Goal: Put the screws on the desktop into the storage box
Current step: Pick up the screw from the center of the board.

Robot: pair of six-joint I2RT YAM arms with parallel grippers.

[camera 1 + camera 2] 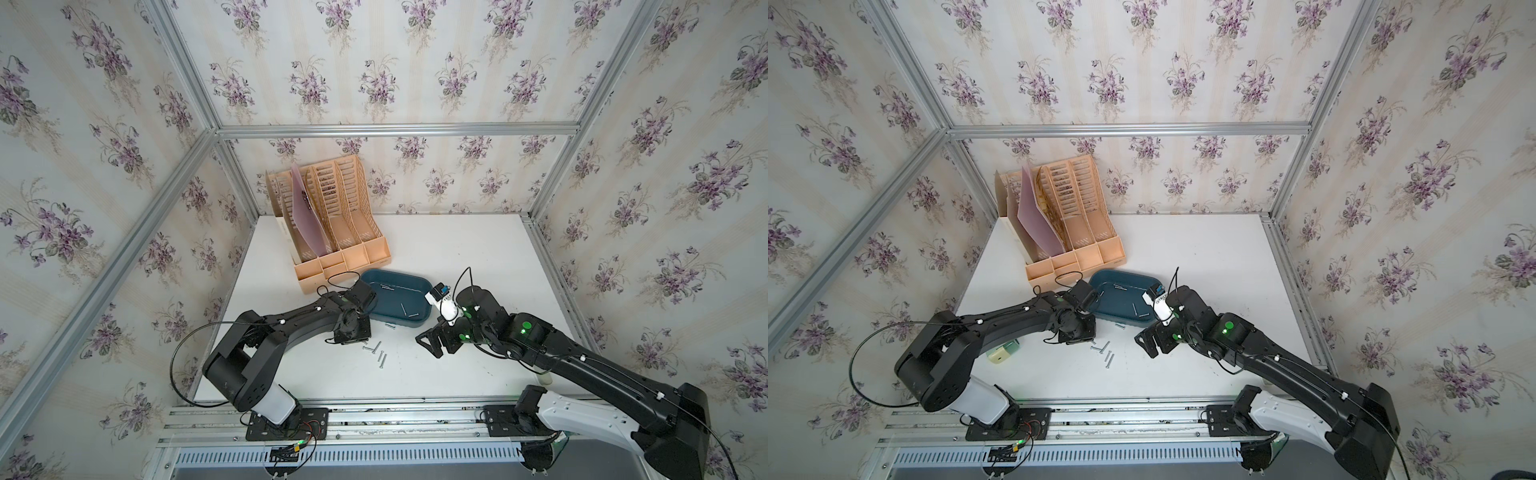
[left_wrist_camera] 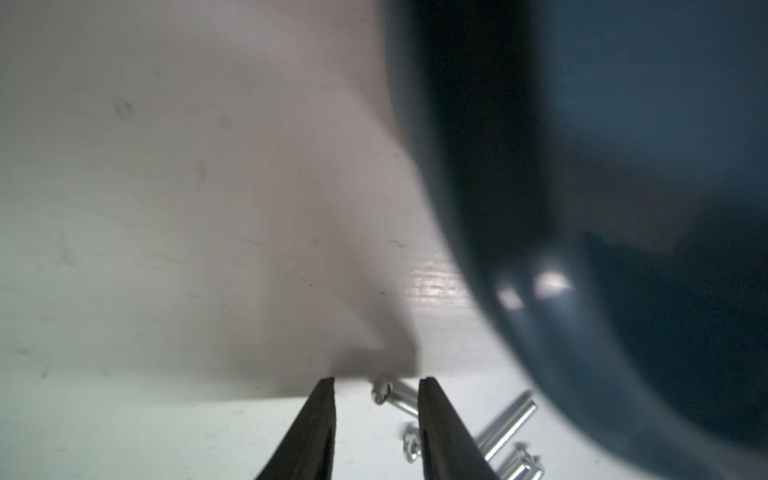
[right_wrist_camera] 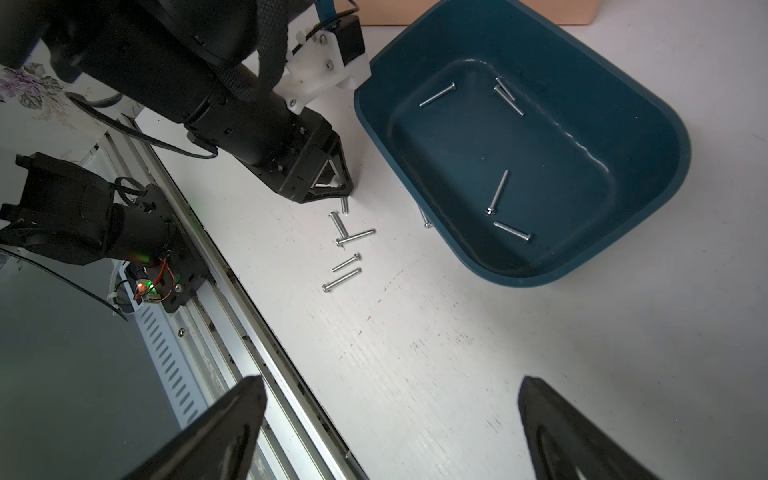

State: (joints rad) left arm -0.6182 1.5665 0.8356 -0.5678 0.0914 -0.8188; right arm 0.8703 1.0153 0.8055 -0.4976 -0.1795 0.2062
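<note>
Beside the storage box (image 3: 648, 124), your left gripper (image 2: 377, 381) hovers over a screw (image 2: 388, 392), jaws apart; likely light, slippery, so pinch mid-shank. Right gripper (image 3: 390, 382) gapes empty.

Violet-flowered wallpaper walls (image 1: 374, 62), aluminium frame rails (image 1: 395, 129), peach file organizer (image 1: 332, 232) at back

White desktop (image 3: 457, 374) — loose screws (image 3: 343, 279), teal storage box (image 3: 590, 83), peach organizer (image 1: 345, 257)
</note>
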